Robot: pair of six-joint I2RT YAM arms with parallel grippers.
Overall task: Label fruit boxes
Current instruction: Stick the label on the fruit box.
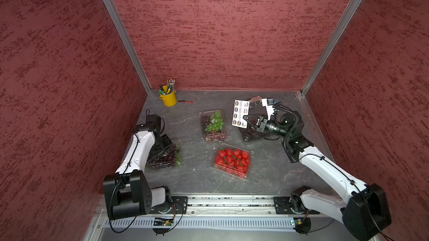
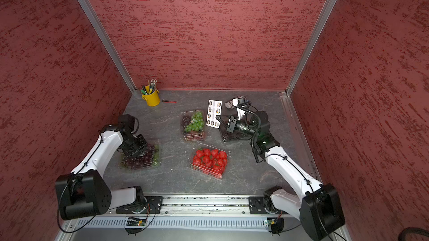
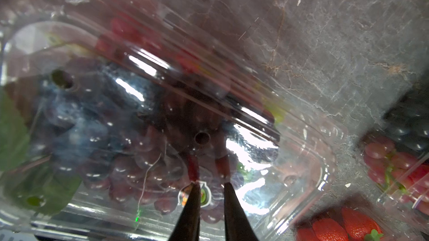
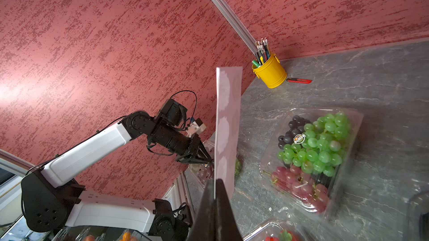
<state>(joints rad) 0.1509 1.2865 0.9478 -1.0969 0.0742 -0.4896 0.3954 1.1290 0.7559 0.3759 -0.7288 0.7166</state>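
Bench: grey marbled tabletop (image 1: 197, 181), walled on three sides by red textured panels (image 1: 209, 31).
Dark-grape punnet (image 1: 168, 161): clear rectangular plastic box of dark grapes, left side of the table, under the left arm's wrist.
Left gripper (image 3: 211, 185): tips down on that punnet's lid; the two fingers stand a narrow gap apart, nothing between them.
Small label (image 3: 205, 197): round sticker lying on the same lid, right at the fingertips, partly under one finger.
Sticker sheet (image 1: 240, 113): white card with three columns of round stickers, the middle one mostly used up, held off the table, near upright.
Right gripper (image 4: 217, 187): clamped closed on the sheet's lower edge.
Green-grape punnet (image 1: 213, 125): clear box of green, purple and dark grapes, mid-table; one round sticker (image 4: 299, 138) on its lid.
Strawberry punnet (image 1: 232, 161): clear box of red strawberries, nearer the arm bases, close to the green-grape box but apart from it.
Fourth punnet (image 1: 249, 135): clear box with dark contents under the right arm; fruit not identifiable.
Pencil cup (image 1: 168, 99): yellow metal bucket holding pencils, back left corner; slim red tool (image 1: 185, 101) lying just beside it.
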